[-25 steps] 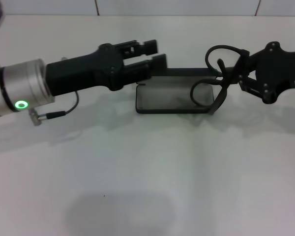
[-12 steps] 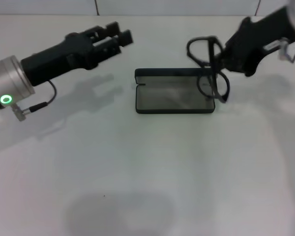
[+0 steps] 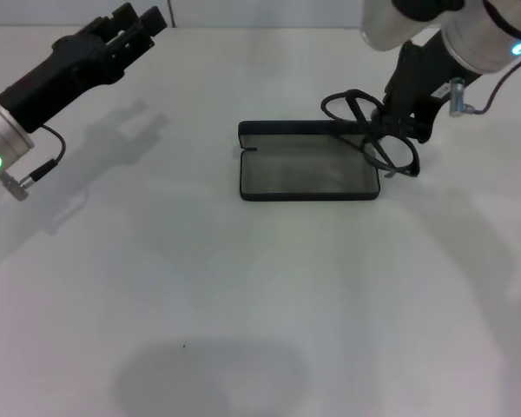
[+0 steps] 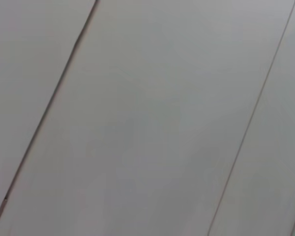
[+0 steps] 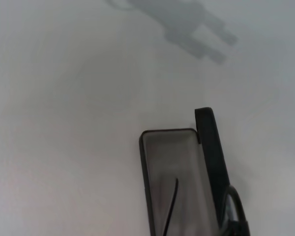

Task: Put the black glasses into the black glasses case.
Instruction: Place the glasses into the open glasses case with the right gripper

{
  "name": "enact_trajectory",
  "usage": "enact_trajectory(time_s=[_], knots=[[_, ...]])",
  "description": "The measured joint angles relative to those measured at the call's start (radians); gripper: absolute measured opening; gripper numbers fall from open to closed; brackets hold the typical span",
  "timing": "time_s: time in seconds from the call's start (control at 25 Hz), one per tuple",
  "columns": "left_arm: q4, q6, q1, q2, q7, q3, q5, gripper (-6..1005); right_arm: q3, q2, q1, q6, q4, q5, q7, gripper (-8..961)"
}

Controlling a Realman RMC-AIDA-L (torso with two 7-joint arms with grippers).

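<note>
Black glasses case lies open, tray unobstructed except right end, overlapped by black glasses held in right gripper. Raised lid flanks tray's far edge.

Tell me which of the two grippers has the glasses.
The right gripper, at the black glasses case's right end, holds the black glasses; the left gripper is far off, empty.

The left black tool is raised at far left on its silver-cuffed arm, fingers parted. The right black tool points downward at far right, fingers pinched.
</note>
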Motion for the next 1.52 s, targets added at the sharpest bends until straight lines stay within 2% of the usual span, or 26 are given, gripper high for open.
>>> enact_trajectory(time_s=[0.2,0.52,0.68,0.84,1.08,1.28,1.36,1.4,1.52], knots=[[-0.006,-0.007,-0.007,-0.005,0.018,0.004,0.000,602,-0.083,0.003,0.031,0.041,0.015,-0.031,0.002,102],[-0.012,-0.008,-0.010,-0.005,0.019,0.007,0.012,602,-0.192,0.004,0.037,0.150,0.048,-0.043,0.038,126],[-0.012,-0.009,-0.010,-0.005,0.019,0.008,0.012,602,-0.234,0.004,0.020,0.183,0.045,-0.059,0.041,138],[-0.012,-0.011,-0.009,-0.004,0.019,0.008,0.012,601,-0.231,0.004,-0.014,0.190,-0.016,-0.061,0.038,159],[-0.012,-0.033,-0.008,0.000,0.019,0.009,0.012,601,-0.135,0.002,-0.138,0.180,-0.168,-0.027,-0.019,194],[-0.012,-0.035,-0.008,0.002,0.019,0.010,0.014,601,0.009,-0.003,-0.309,0.178,-0.255,0.189,-0.159,206],[-0.012,-0.035,-0.011,0.002,0.019,0.010,0.014,602,0.046,-0.003,-0.364,0.179,-0.240,0.310,-0.241,206],[-0.012,-0.035,-0.012,0.002,0.019,0.010,0.014,602,0.061,-0.002,-0.402,0.182,-0.202,0.404,-0.316,206],[-0.008,-0.036,-0.015,0.003,0.017,0.010,0.014,602,0.066,0.001,-0.440,0.197,-0.038,0.629,-0.512,206]])
